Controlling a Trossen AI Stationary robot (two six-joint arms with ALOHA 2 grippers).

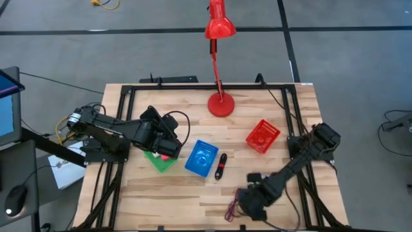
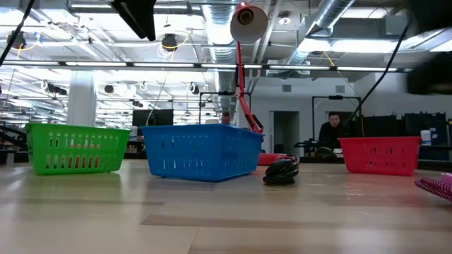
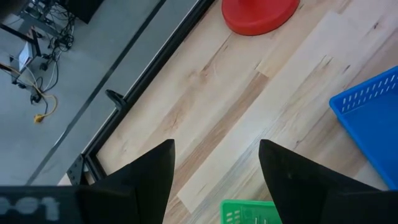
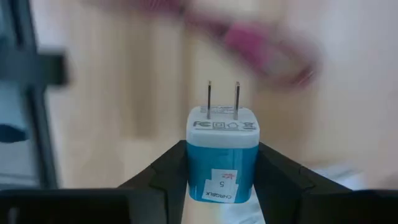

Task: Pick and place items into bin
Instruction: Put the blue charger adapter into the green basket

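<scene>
The pale wooden desk [image 1: 193,200] is carrying green [image 1: 161,161], blue [image 1: 201,158] and red [image 1: 262,136] baskets. Only my right wrist view is showing the right gripper [image 4: 222,177] clamping a blue-and-white plug adapter [image 4: 222,152], prongs up; overhead it is hidden near the front edge. My left gripper [image 3: 214,168] is hovering over the green basket, jaws spread wide. The cord beside the adapter is blurring out.

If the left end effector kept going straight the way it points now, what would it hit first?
Probably bare table. In the wrist view the left end effector, open above the green bin, faces wood planks first. The red lamp base lies farther along that line; the blue bin sits off to one side. Depth is unclear.
</scene>
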